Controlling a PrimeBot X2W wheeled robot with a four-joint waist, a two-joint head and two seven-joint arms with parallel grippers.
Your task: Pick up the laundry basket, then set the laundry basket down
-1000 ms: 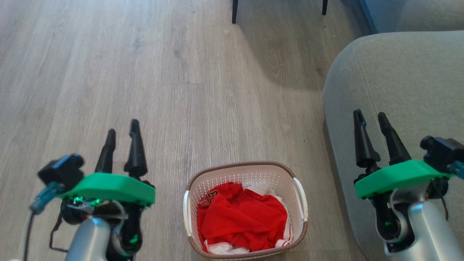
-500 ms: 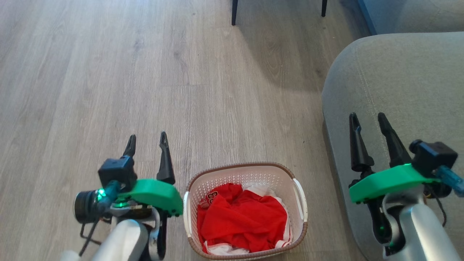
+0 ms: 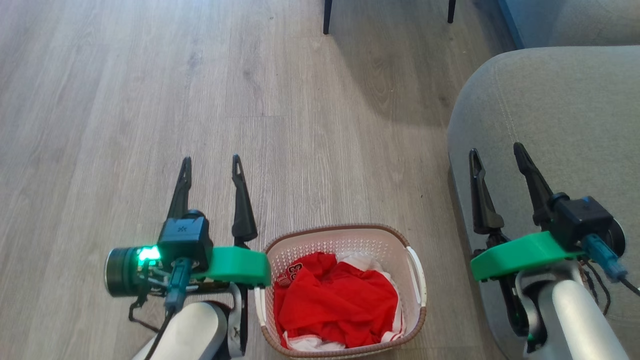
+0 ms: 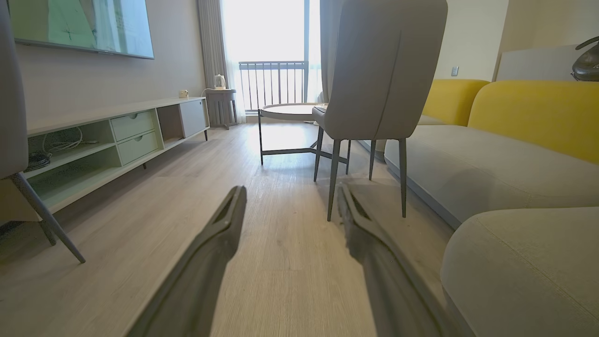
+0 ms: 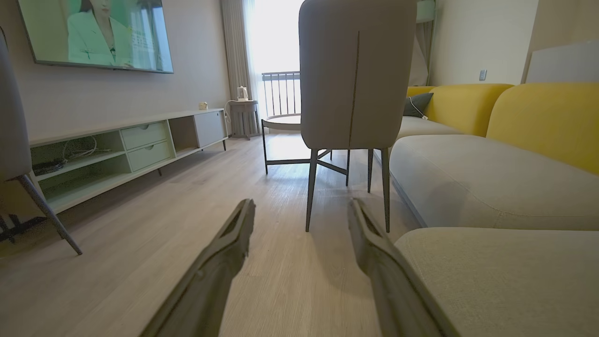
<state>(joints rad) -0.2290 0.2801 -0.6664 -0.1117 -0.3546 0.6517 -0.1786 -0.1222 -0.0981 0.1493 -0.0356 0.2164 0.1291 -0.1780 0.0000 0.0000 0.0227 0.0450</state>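
Currently, the laundry basket [image 3: 350, 243] stands on the wood floor [image 3: 300, 125], holding red and white clothes [image 3: 335, 305] (white handles on its left and right sides). The left jaws are spread and empty, just beside the basket's left rim. The right jaws are likewise spread and empty, over the edge of the grey sofa [image 3: 550, 100], apart from the basket.
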